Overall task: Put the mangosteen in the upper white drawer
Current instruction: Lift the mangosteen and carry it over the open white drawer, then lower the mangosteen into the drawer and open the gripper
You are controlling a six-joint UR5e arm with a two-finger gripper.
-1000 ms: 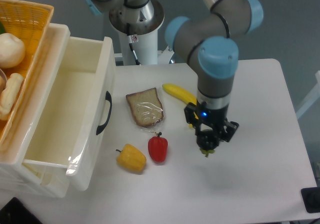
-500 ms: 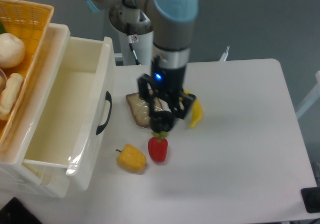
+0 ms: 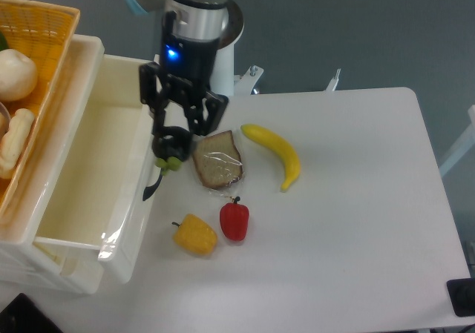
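Note:
My gripper (image 3: 170, 149) is shut on the mangosteen (image 3: 170, 151), a small dark round fruit with a green calyx showing below the fingers. It hangs in the air over the front panel of the upper white drawer (image 3: 89, 170), just above the black curved handle (image 3: 156, 170). The drawer is pulled open and its inside shows nothing in it.
An orange wicker basket (image 3: 41, 29) with pale items sits on top at the left. On the table lie a wrapped bread slice (image 3: 217, 161), a banana (image 3: 278, 153), a red pepper (image 3: 234, 220) and a yellow pepper (image 3: 195, 235).
The arm has swung left across the table with the mangosteen, from right of the banana, over the bread, to the drawer's front panel.

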